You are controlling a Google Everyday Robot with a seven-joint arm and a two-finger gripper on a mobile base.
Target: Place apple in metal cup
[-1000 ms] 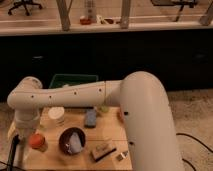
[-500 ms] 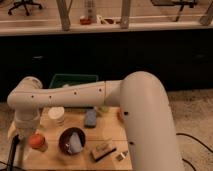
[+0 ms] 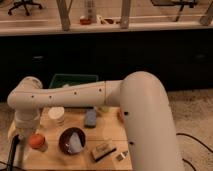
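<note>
1. The gripper is seen low at the left edge of the table, below the wrist of the arm. It is just left of the apple. Whether it is apart or together cannot be told, as only a dark shape is made out there.
2. The apple is found at the front left corner of the table. A dull tan rim, taken to be the cup, shows just under it and to its right. The apple appears to be seated in or on the cup, but how deep cannot be told.
3. Change over the last second: almost none is noted. The apple is at the same spot, and the arm and wrist are held in the same pose beside it.
4. Nearby: the tub is behind the apple, and the bowl is just to its right and apart from it. A green tray lies at the back.
5. Reading: the stillness is judged to be a pause at the placement, not a carry. The placing is judged done or very nearly done.
6. What is left, by this judgement, is for the gripper to be drawn clear without the cup being tipped or the apple knocked out.
</note>
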